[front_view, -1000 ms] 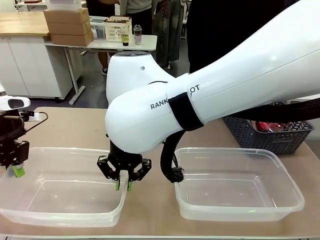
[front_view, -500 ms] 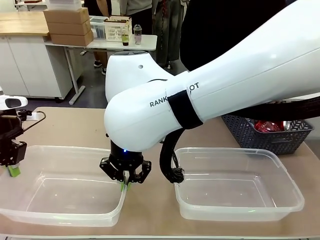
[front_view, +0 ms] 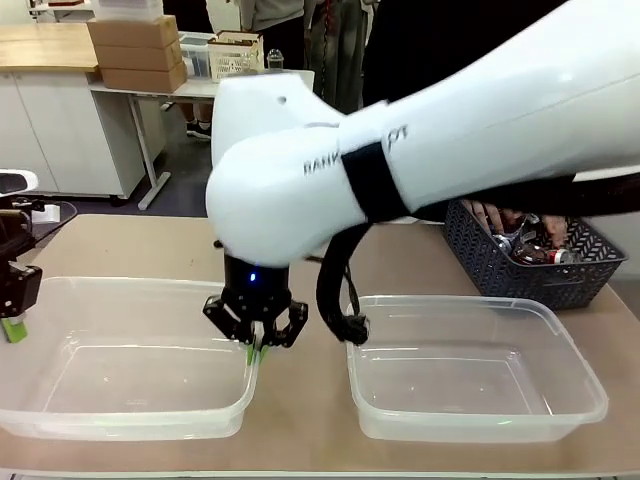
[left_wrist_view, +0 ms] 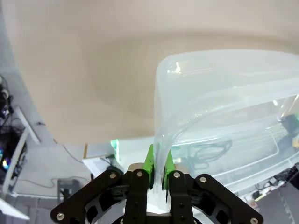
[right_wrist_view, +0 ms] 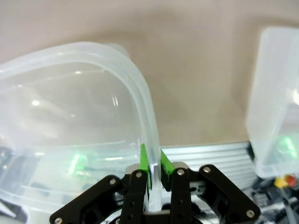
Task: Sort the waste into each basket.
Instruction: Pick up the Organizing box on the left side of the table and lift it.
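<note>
Along the table's near edge, the left tub [front_view: 130, 284] is pinched at both ends.
Its end rims are clamped by the left hand [front_view: 12, 328] and right hand [front_view: 257, 345] (waste [front_view: 532, 250] waits in the grey basket [front_view: 490, 276], far-right corner); best moved level and in step, or the thin wall may twist.

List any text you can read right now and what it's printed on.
"RAN": on the right arm, cut off by a black strap.
"OT": same arm, just past the strap.
Waste in the grey basket: print too small to read.
Left tub, right tub: no print seen.
</note>
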`<state>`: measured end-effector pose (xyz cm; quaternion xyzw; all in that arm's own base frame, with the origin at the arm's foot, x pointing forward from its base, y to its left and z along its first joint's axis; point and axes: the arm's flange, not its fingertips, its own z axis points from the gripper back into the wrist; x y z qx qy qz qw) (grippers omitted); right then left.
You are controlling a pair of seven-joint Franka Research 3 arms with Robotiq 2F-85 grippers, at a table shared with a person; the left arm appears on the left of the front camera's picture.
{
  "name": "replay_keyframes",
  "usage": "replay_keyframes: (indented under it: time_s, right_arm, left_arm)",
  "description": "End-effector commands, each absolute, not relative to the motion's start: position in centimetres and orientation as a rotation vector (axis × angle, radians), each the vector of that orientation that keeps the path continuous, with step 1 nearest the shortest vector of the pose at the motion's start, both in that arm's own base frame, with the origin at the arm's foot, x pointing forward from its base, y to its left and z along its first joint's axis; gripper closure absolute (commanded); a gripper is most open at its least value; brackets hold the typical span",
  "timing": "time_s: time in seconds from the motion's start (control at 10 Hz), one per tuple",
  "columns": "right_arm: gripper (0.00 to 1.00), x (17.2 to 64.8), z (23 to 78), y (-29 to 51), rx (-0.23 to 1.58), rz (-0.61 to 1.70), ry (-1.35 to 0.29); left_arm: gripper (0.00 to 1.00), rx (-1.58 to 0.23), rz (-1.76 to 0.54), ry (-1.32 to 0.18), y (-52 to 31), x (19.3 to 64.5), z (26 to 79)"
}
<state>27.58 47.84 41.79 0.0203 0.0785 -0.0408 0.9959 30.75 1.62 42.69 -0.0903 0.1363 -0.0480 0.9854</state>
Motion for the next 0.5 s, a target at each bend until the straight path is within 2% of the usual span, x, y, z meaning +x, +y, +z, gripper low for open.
replay_keyframes:
  time_s: [0.0,0.3,0.4]
  right_arm:
    - [1.00,29.9,47.0,45.7,-0.003,-0.088,0.207]
    - [1.00,32.6,50.1,43.4,-0.007,-0.013,0.354]
    - [1.00,30.2,49.3,45.0,-0.003,-0.056,0.242]
  left_arm:
    - [1.00,-0.210,-0.046,0.270,-0.4,25.3,43.3]
    - [1.00,-0.355,0.001,0.145,-2.1,29.5,50.2]
    - [1.00,-0.246,-0.050,0.220,-1.1,27.9,47.2]
